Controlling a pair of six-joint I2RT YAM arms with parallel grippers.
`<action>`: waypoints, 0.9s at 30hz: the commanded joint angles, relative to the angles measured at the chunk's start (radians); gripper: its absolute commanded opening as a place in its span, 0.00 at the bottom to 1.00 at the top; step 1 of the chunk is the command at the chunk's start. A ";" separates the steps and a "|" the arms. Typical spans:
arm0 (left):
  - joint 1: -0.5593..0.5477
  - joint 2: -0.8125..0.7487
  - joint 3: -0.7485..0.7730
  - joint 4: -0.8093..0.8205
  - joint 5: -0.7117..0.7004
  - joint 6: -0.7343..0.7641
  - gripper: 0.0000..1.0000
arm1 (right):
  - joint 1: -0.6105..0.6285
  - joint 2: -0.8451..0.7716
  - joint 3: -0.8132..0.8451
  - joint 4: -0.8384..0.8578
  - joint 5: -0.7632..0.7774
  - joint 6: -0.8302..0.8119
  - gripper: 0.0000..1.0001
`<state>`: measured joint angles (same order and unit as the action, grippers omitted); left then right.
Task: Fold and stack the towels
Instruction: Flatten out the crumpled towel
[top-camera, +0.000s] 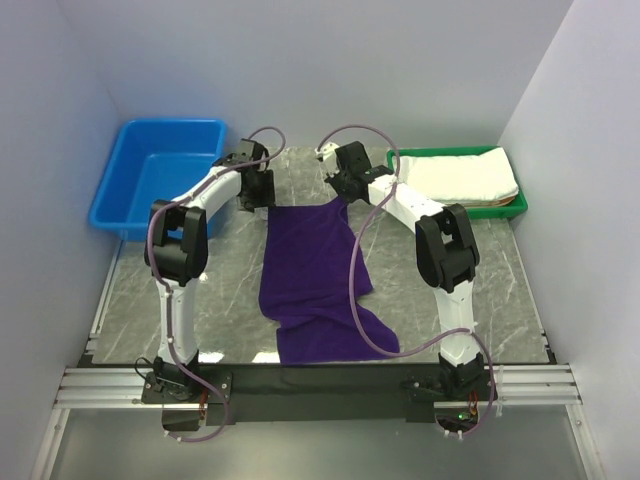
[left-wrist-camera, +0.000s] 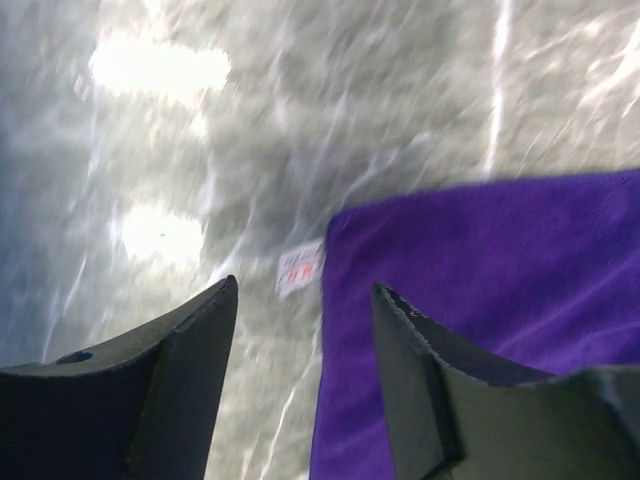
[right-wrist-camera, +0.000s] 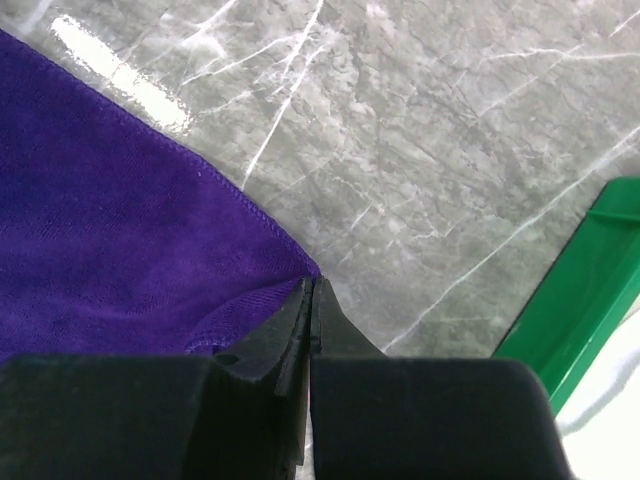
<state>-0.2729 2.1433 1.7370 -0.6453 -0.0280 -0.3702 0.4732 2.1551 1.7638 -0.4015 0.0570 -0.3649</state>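
The dark purple towel (top-camera: 312, 275) lies lengthwise down the middle of the marble table, its near end crumpled. My right gripper (top-camera: 343, 197) is shut on its far right corner (right-wrist-camera: 290, 275). My left gripper (top-camera: 262, 202) is open, its jaws straddling the towel's far left corner (left-wrist-camera: 345, 225), where a small white label (left-wrist-camera: 300, 268) sticks out. A folded white towel (top-camera: 465, 177) lies in the green tray (top-camera: 515, 208) at the back right. The orange towel is not in view.
A blue bin (top-camera: 160, 180) stands at the back left. The green tray's wall shows in the right wrist view (right-wrist-camera: 590, 275). White walls enclose the table on three sides.
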 joint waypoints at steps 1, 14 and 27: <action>0.003 0.039 0.087 0.039 0.051 0.054 0.61 | 0.001 0.000 -0.013 0.047 -0.019 -0.017 0.00; 0.004 0.135 0.114 0.095 0.108 0.099 0.54 | -0.001 0.017 -0.020 0.036 -0.016 -0.006 0.00; 0.001 0.171 0.065 0.093 0.149 0.085 0.38 | 0.001 -0.001 -0.046 0.032 0.030 -0.012 0.00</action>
<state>-0.2676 2.2864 1.8332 -0.5476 0.0753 -0.2825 0.4732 2.1597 1.7214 -0.3828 0.0601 -0.3653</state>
